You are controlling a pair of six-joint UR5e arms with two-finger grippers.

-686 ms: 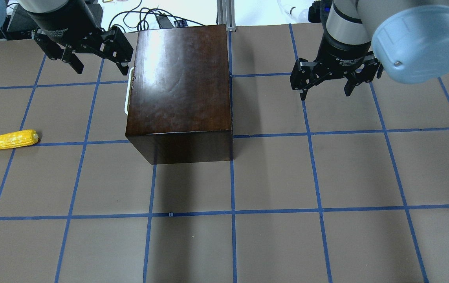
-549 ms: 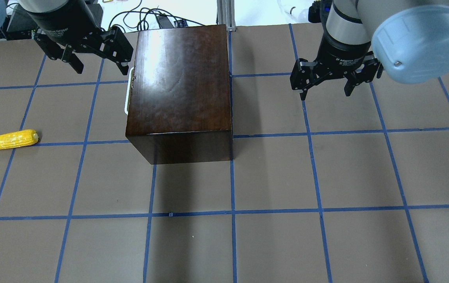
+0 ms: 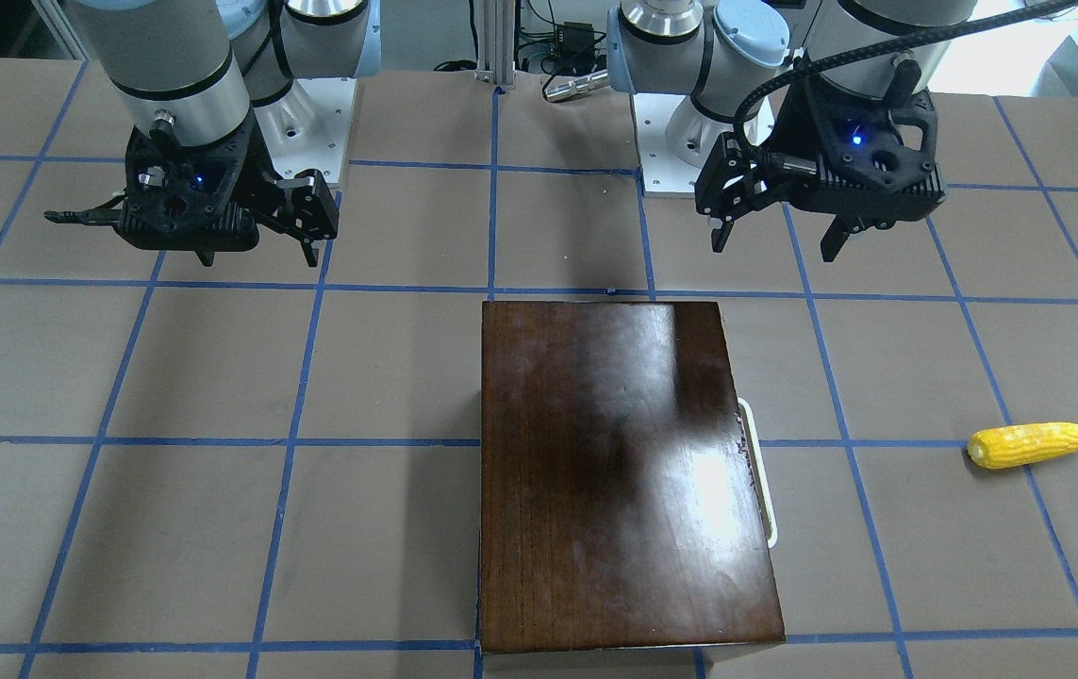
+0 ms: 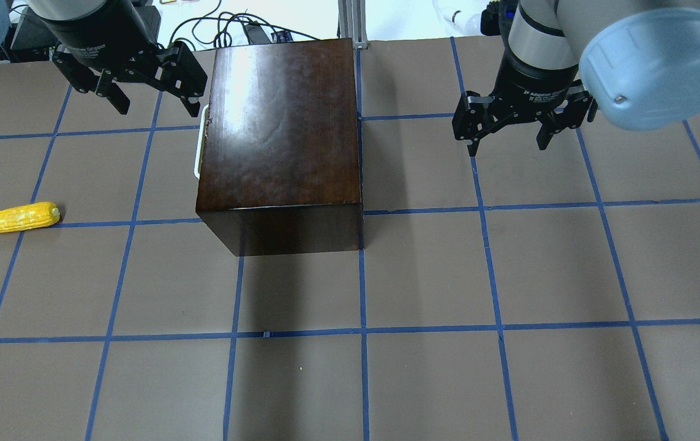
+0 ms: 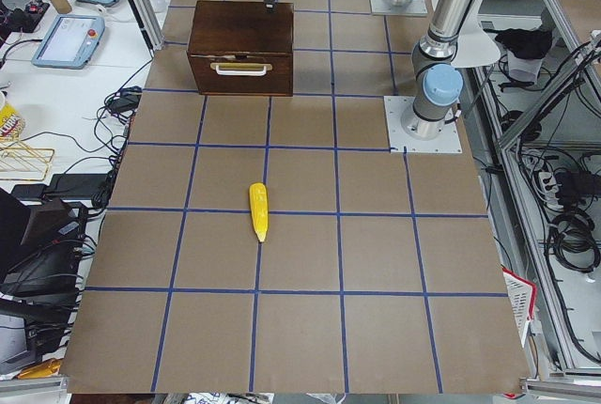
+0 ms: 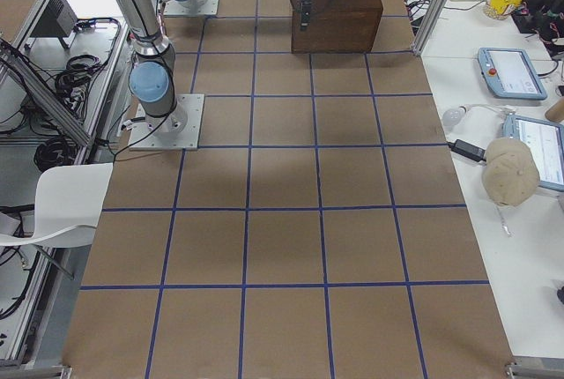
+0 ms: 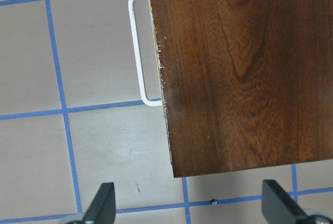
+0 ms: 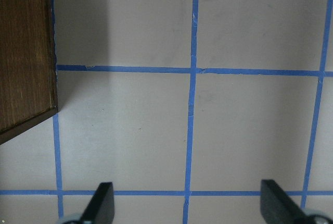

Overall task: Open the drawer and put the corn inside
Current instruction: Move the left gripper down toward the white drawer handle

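The dark-brown wooden box (image 4: 279, 135) stands with its drawer shut. Only the drawer's cream-white loop handle (image 4: 199, 141) and chipped front edge (image 7: 160, 62) show; the front panel (image 5: 241, 70) faces the exterior left camera. The yellow corn (image 4: 16, 218) lies on the table well to the handle side of the box, and also shows in the front view (image 3: 1032, 444). My left gripper (image 4: 157, 110) is open and empty, hovering above the handle's end (image 7: 140, 47). My right gripper (image 4: 506, 144) is open and empty, hovering on the box's other side.
The brown table mat (image 4: 423, 294) carries a grid of blue tape lines. Cables and an aluminium post (image 4: 350, 21) lie beyond the box. The arm bases (image 3: 312, 113) stand at the robot's edge of the table.
The left gripper has not moved. The box, corn and right gripper have not moved.
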